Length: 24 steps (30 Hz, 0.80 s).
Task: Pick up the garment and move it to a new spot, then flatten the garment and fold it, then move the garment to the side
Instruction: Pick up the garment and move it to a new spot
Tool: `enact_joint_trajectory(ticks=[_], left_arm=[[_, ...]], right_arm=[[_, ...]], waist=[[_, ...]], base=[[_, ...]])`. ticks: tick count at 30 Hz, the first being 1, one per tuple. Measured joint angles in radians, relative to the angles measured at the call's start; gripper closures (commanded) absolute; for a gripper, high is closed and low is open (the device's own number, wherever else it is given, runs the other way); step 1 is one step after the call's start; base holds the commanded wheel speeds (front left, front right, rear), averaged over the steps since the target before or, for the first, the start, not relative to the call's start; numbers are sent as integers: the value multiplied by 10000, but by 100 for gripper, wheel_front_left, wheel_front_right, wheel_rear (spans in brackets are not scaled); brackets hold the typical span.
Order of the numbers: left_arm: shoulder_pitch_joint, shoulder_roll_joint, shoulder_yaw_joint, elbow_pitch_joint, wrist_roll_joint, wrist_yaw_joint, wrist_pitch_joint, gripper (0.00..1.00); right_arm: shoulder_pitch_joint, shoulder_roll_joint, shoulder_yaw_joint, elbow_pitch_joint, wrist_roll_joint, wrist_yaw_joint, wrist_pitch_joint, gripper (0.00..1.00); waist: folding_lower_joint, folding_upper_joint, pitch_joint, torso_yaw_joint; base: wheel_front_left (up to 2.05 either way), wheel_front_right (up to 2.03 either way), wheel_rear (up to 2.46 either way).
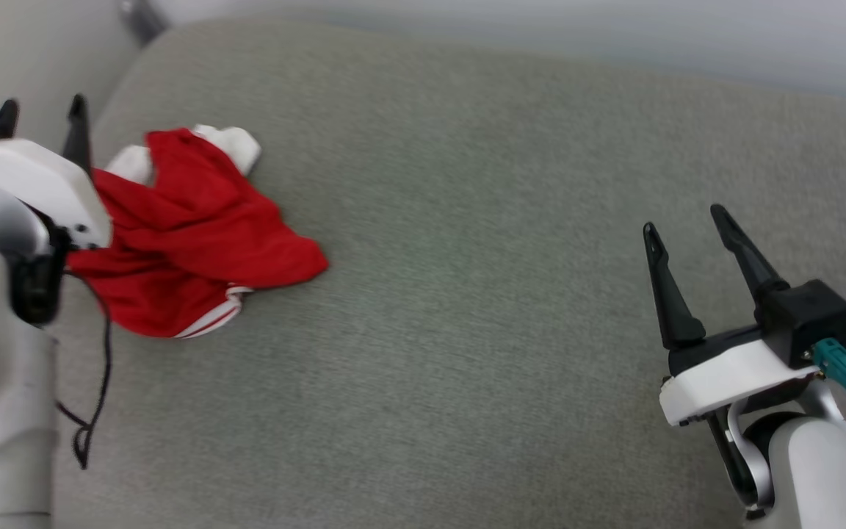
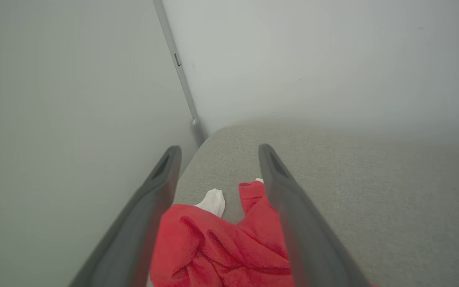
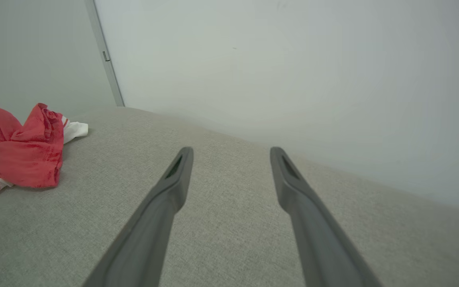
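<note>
Reader: Garment position, relative to the claws?

Describer: Red garment, crumpled in a heap with white sleeve ends poking out, lies on the grey cushion at the robot's left, near the far left corner by the wall. The left gripper hangs right over it, fingers spread wide, with red cloth showing between them. They do not touch it.

Reader: And the other arm?

Describer: The right gripper, also spread and holding nothing, sits well apart over bare cushion, with the heap off to its left. The left arm is clearly nearer. The heap has no clean long axis, so I judge a straight drop and pinch from the left to be the likely pick-up.
</note>
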Motion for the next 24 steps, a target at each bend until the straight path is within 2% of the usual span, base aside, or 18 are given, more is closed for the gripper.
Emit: enact_joint_trajectory(ticks=[4, 8, 9, 10, 13, 19, 20, 21, 24], left_arm=[[-431, 769, 92, 1060, -573, -297, 1946, 0], [-563, 1342, 174, 1864, -1120, -405, 3392, 0], [-563, 1342, 174, 1864, -1120, -405, 3392, 0], [-560, 1494, 169, 2215, -1371, -430, 4029, 0], [-518, 1607, 188, 2698, -1858, -477, 4847, 0], [-524, 1674, 395, 3158, -2842, -479, 5649, 0], [-524, 1678, 410, 3191, -2930, -477, 5672, 42], [-520, 1649, 403, 3221, -3053, -479, 5559, 100], [-453, 1553, 255, 3315, -2995, -487, 4851, 100]], right_arm=[[-283, 0, -17, 50, 48, 0, -155, 0], [-450, -2, -38, 132, 58, 0, -284, 0], [-450, -2, -38, 132, 58, 0, -284, 0], [-557, -2, -12, 167, 58, 0, -359, 0], [-666, -2, 61, 207, 58, 0, -412, 0], [-804, -2, 203, 313, 73, 0, -420, 0], [-836, -2, 215, 326, 75, 0, -420, 0], [-875, 0, 217, 339, 75, 0, -418, 0], [-866, 0, 138, 403, 73, 0, -407, 0]], waist=[[1, 0, 670, -484], [1, 0, 1295, -900], [1, 0, 1295, -900], [1, 0, 1559, -1080], [1, 0, 1870, -1304], [0, 0, 2165, -1567], [0, 1, 2164, -1582], [0, 0, 2120, -1590], [0, 0, 1884, -1561]], base=[[0, 0, 0], [0, 0, 0], [0, 0, 0], [0, 0, 0], [0, 0, 0], [0, 0, 0], [0, 0, 0], [0, 0, 0], [0, 0, 0]])
